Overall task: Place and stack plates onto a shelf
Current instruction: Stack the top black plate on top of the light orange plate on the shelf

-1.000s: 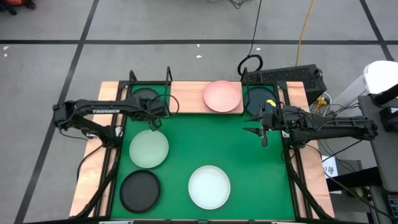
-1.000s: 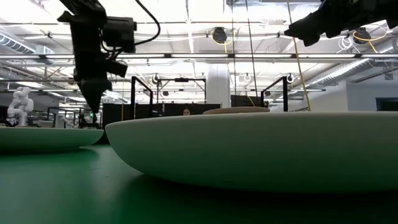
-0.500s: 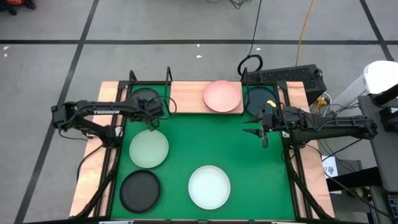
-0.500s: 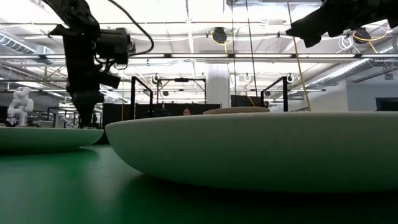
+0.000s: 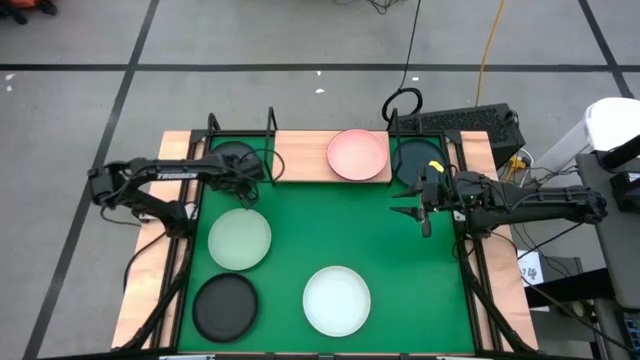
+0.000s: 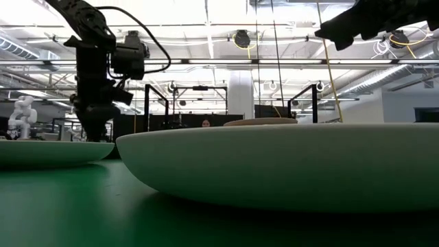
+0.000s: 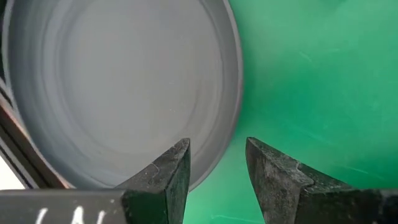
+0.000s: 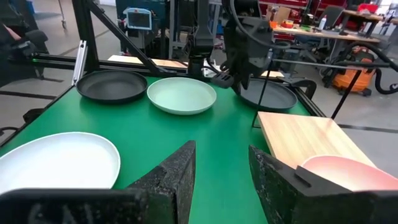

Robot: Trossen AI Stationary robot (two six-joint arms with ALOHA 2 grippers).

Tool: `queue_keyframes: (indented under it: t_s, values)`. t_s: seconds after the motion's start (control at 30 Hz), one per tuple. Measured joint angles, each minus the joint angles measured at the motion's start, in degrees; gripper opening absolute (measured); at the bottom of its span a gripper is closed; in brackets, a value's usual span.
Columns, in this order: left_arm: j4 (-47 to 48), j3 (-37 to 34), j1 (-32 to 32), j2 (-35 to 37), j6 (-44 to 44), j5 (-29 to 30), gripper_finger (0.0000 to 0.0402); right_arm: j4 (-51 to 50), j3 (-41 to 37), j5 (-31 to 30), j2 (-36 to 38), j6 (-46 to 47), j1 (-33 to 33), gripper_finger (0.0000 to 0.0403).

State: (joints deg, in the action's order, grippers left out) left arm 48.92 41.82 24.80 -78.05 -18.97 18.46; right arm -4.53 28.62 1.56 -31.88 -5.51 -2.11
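Left claw (image 5: 247,197) released, fingers parted over the edge of the dark back-left plate, centre-left of frame. Right claw (image 5: 418,212) released at centre-right. Light pink plate (image 5: 357,154) on the shelf (image 5: 300,152), upper centre.

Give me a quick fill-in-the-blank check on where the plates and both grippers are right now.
1. The round light pink plate lies on the ____.
2. The left gripper hangs over the edge of the ____ plate.
3. The right gripper holds ____.
4. The round white plate lies on the ____ mat.

Missing: shelf; dark grey; nothing; green
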Motion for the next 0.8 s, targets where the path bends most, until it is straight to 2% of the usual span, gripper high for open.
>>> queue_keyframes:
  t_s: [0.43,0.53,0.67,0.8]
  values:
    - [-1.0,0.0,0.3,-6.0,-2.2,1.1,0.0152,0.0,0.0,0.0,0.0,-1.4,0.0,0.013]
    - [-0.9,0.0,0.3,-6.0,-2.7,1.0,0.0111,0.0,0.0,0.0,0.0,-1.4,0.0,0.013]
    - [0.1,0.0,0.3,-6.0,-4.4,0.8,0.0031,0.0,0.0,0.0,0.0,-1.4,0.0,0.013]
    - [1.9,0.0,-0.4,-4.3,-5.6,0.4,0.0009,0.0,0.0,0.0,0.0,-1.4,0.0,0.013]
